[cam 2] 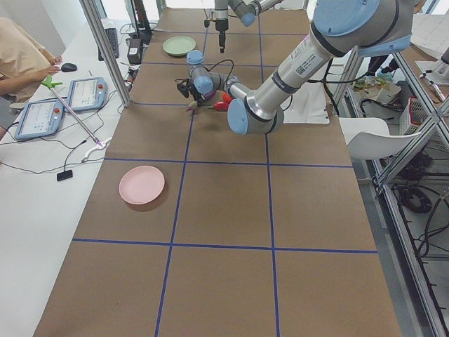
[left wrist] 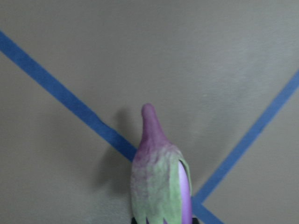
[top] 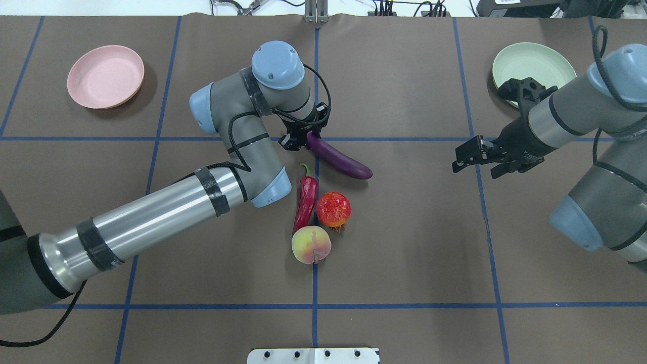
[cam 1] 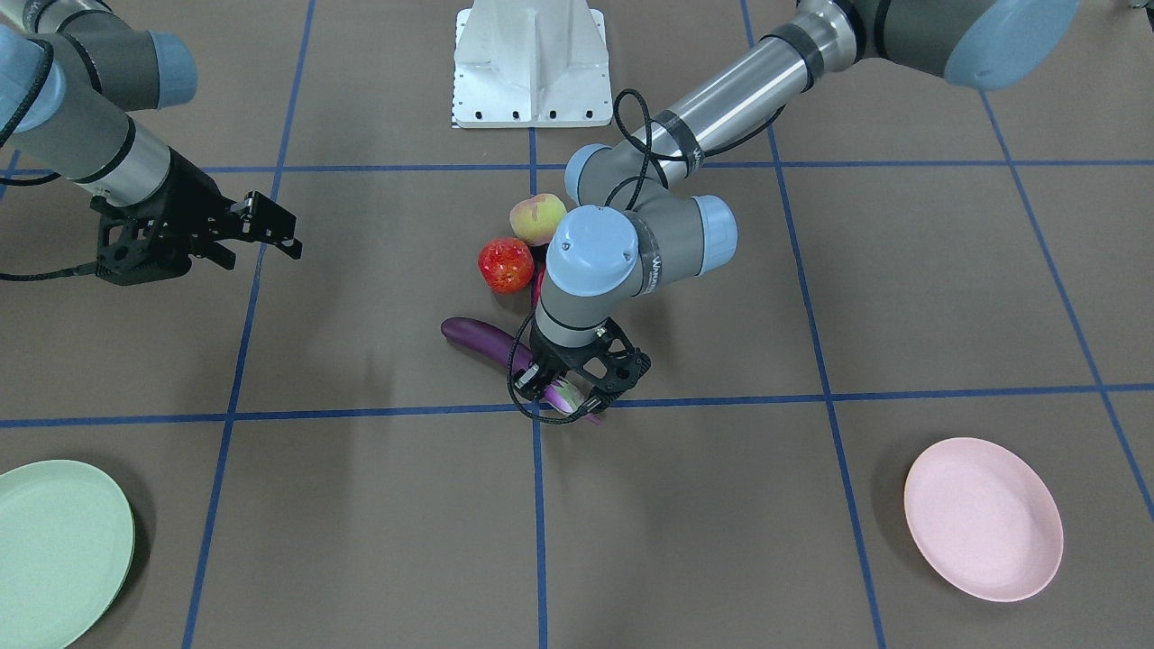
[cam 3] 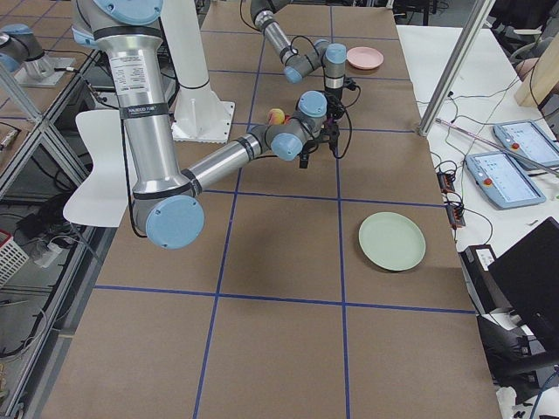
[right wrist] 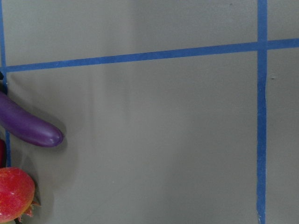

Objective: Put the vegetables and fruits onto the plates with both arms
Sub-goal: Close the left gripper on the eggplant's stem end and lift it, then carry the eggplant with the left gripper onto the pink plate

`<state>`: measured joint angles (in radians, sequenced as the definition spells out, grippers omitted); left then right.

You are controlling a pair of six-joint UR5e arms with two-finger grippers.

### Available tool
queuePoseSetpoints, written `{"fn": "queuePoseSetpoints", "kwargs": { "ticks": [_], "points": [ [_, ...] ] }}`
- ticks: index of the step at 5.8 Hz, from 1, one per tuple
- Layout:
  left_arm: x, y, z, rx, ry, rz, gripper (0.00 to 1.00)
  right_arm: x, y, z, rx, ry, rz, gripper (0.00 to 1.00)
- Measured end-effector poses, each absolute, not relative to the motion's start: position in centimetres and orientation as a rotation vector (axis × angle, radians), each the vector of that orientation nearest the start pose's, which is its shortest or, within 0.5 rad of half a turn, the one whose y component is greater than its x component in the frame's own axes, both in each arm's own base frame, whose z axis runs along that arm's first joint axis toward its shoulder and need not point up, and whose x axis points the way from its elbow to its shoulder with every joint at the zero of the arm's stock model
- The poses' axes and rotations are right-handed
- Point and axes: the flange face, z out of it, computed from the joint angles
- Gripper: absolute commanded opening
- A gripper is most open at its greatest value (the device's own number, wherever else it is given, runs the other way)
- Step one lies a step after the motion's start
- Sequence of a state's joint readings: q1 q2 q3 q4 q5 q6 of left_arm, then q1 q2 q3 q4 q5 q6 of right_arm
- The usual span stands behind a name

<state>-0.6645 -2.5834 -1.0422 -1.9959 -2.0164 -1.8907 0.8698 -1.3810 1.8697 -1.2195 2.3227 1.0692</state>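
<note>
Overhead exterior: left gripper [top: 303, 139] jaws are straddling the eggplant [top: 341, 161] cap at frame centre; whether they are clamping, I cannot tell. Eggplant is looking glossy, stiff, likely slippery; a mid-body hold would balance better. Right gripper [top: 477, 163] is hovering centre right, jaws apart.

Left pincer [top: 302, 141] clasps the eggplant [top: 339, 162] at its cap end.

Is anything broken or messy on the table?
Nothing stands out. The eggplant, chili, red fruit and peach lie whole in a cluster mid-table, with nothing spilled. The pink plate and green plate sit flat and empty. The left tool is at the eggplant's cap end.
</note>
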Motion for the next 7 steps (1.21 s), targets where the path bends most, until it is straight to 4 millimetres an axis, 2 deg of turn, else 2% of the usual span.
{"fn": "queuePoseSetpoints", "kwargs": {
  "ticks": [1,2,3,4,5,6,7],
  "points": [
    [56.7,-60.8,16.6,-0.276,1.016,-0.681,0.0,-30.7,-46.0,36.7,-0.035,-1.06,0.016,1.0],
    [51.1,-63.2,17.3,-0.294,1.054,-0.65,0.0,-31.9,-46.0,35.7,-0.031,-1.062,0.028,1.0],
    [44.2,-65.1,21.3,-0.287,1.074,-0.609,0.0,-33.8,-45.9,33.9,-0.03,-1.068,0.059,1.0],
    [37.0,-66.6,27.3,-0.25,1.073,-0.546,0.0,-35.4,-45.5,32.1,-0.034,-1.08,0.093,1.0],
    [30.9,-68.0,34.3,-0.201,1.042,-0.485,0.0,-37.1,-44.8,30.2,-0.061,-1.096,0.134,1.0],
    [26.4,-69.8,41.1,-0.184,0.986,-0.467,0.0,-38.7,-44.0,29.0,-0.075,-1.102,0.168,1.0],
    [23.7,-72.2,47.0,-0.184,0.898,-0.512,0.0,-39.9,-43.3,28.6,-0.065,-1.096,0.186,1.0]
  ]
}}
